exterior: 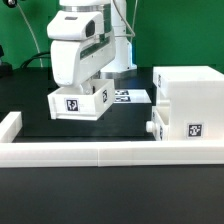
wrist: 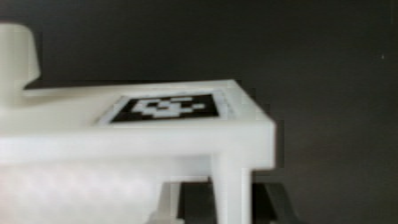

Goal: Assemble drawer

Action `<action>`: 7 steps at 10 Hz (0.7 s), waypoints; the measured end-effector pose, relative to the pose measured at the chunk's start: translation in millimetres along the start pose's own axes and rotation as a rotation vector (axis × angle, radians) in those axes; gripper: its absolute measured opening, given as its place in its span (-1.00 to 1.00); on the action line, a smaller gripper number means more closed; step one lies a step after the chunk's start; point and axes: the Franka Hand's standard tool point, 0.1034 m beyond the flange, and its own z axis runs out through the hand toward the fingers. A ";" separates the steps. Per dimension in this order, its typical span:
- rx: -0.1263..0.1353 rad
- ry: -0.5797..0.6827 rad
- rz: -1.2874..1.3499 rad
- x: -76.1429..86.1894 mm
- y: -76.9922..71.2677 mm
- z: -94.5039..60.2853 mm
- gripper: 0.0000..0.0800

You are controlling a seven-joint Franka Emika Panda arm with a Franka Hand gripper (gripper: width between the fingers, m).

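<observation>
A small white open-top tray, with a black-and-white tag on its front, sits under my gripper at the exterior view's left. In the wrist view, a tagged wall of this tray stands between my gripper's dark fingers, which are shut on it. I cannot tell whether the tray touches the table. The large boxy housing stands at the exterior view's right. A second tray with a round knob pokes out of its lower front.
The long low white border wall runs along the front, with a side piece running back at the exterior view's left. The marker board lies flat on the black table behind the held tray.
</observation>
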 end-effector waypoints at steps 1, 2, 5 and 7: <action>0.000 -0.003 -0.066 -0.6 0.1 0.2 -0.90; -0.007 -0.009 -0.144 -0.1 1.0 0.4 -0.90; -0.033 -0.016 -0.277 18.5 13.1 -3.8 -0.90; -0.055 -0.020 -0.303 30.8 25.6 -8.7 -0.90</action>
